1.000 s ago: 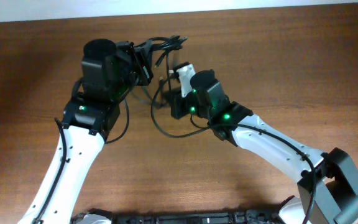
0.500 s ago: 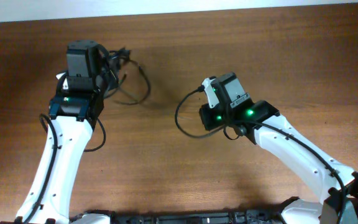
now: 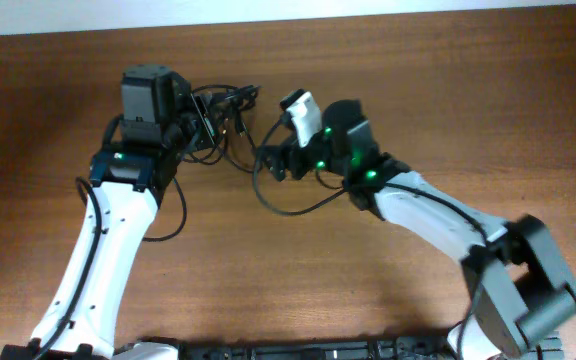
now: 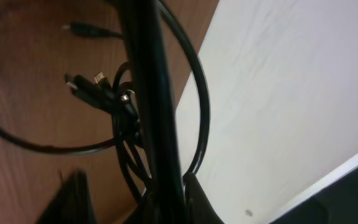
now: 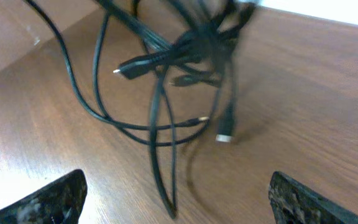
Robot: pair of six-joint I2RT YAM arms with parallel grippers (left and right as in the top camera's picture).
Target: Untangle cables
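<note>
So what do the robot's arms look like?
Both the left arm and the right arm have long smooth white tubes, with chunky black blocks at the joints. Small green lights glow on the black parts, and a thin black wire loops beside each arm.

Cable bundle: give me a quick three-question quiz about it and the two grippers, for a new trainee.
1. True or false: the right gripper is shut on the cable bundle.
2. What colour is the bundle? A white, B black, C red.
3. Fill in: the bundle hangs from the ____ gripper, over the wooden table.

Key:
1. False. Its jaws stand wide apart with nothing clamped between them.
2. B.
3. Left. The left gripper holds the bundle.
</note>
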